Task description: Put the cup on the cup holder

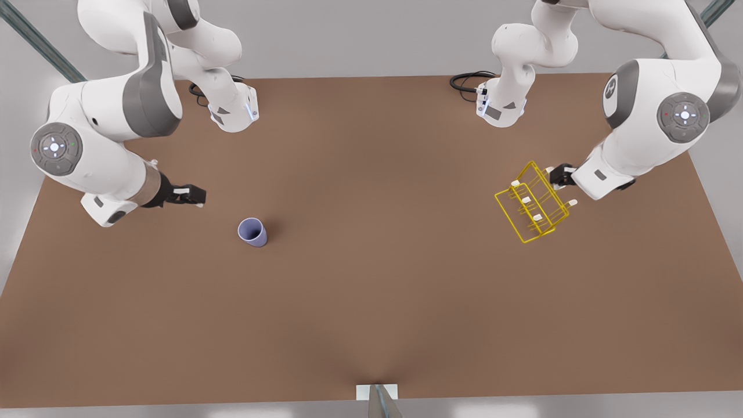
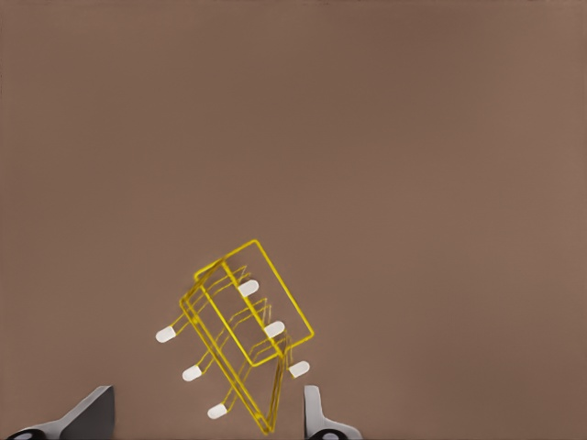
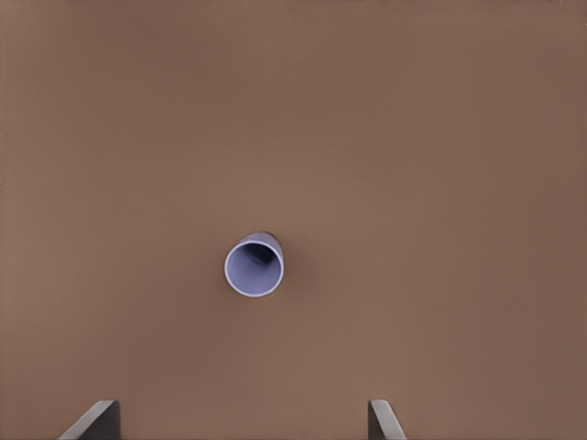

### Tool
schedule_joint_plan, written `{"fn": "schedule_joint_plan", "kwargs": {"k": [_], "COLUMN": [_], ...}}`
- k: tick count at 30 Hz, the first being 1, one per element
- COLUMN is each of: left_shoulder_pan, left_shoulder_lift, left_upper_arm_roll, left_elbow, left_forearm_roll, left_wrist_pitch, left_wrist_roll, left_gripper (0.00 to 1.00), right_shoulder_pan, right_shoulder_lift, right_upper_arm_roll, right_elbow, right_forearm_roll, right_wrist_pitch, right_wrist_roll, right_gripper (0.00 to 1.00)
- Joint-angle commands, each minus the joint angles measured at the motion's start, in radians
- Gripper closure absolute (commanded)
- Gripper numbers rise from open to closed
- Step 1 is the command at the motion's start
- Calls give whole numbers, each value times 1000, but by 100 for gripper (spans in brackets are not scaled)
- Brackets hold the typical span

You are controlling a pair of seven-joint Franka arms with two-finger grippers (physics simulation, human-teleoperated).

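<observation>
Upright, the cup (image 1: 252,231) stands empty, well apart from the cup holder (image 1: 532,202).

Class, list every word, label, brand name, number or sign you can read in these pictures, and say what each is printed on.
None can be read.
The cup: plain, no print.
The cup holder: bare yellow wire with white tips, no label.
The table: plain brown.
The arms' round joint caps: small marks and coloured dots, no legible writing.

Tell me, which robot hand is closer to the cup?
The right gripper, on the front view's left: the cup stands on the table just beyond it. The left gripper is by the yellow cup holder.
</observation>
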Motion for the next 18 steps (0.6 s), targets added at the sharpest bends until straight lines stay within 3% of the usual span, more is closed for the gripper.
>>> {"fn": "schedule_joint_plan", "kwargs": {"k": [1, 5, 9, 10, 14, 18], "left_shoulder_pan": [1, 1, 0, -2, 3, 3], "left_shoulder_lift": [-1, -1, 5, 5, 7, 5], "left_upper_arm_roll": [0, 2, 2, 2, 5, 30], "left_elbow": [1, 1, -1, 1, 1, 25], "left_forearm_roll": [-1, 2, 1, 1, -2, -2], "left_wrist_pitch": [40, 28, 0, 0, 17, 32], "left_wrist_roll": [12, 18, 19, 19, 29, 42], "left_gripper": [0, 0, 0, 0, 0, 0], "right_shoulder_pan": [2, 145, 169, 173, 147, 142], "right_shoulder_lift": [-2, 116, 115, 107, 97, 35], "right_upper_arm_roll": [-1, -5, 3, 44, 47, 42], "right_elbow": [-5, -18, -249, -317, -559, -751], "right_forearm_roll": [-4, -7, -1, -4, -76, -76], "right_wrist_pitch": [57, 132, 393, 405, 730, 933], "right_wrist_roll": [27, 88, 124, 161, 93, 87], "right_gripper": [0, 0, 0, 0, 0, 0]}}
